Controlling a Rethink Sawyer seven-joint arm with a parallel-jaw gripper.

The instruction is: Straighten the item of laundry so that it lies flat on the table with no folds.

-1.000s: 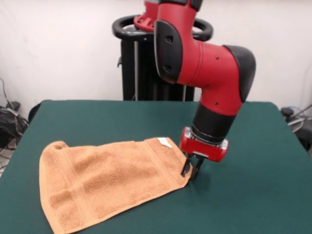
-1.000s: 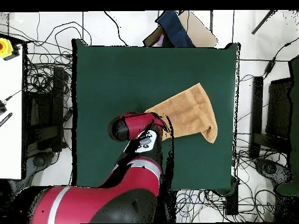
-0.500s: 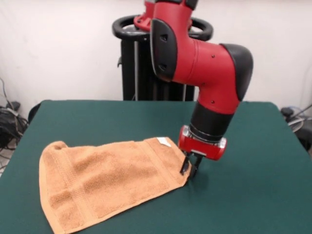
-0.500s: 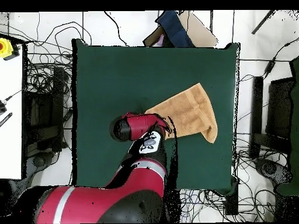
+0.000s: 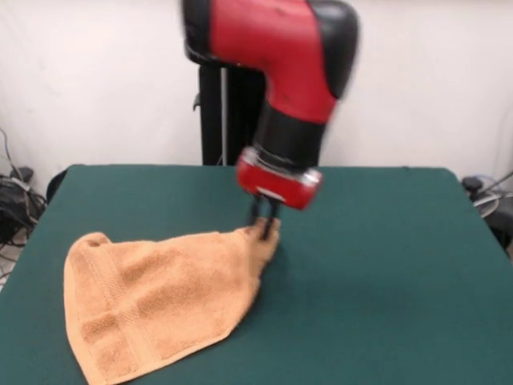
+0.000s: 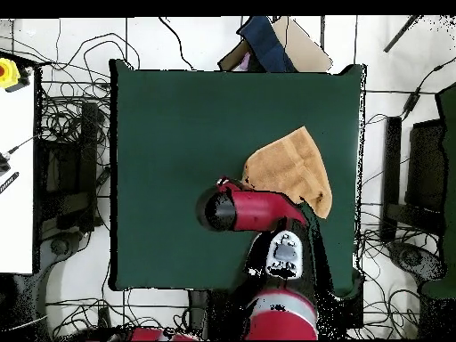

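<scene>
Tangled cables (image 6: 76,134) on the floor; yellow button box (image 6: 9,73) nearby.

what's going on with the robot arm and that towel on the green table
The red Sawyer arm is working on an orange-tan towel lying on the green table. Its gripper is shut on the towel's corner, lifted a little off the cloth surface. The rest of the towel trails away from the gripper toward the table's edge, bunched into a rough triangle rather than spread square. So it is not flat yet; the straightening is only partway done.
</scene>
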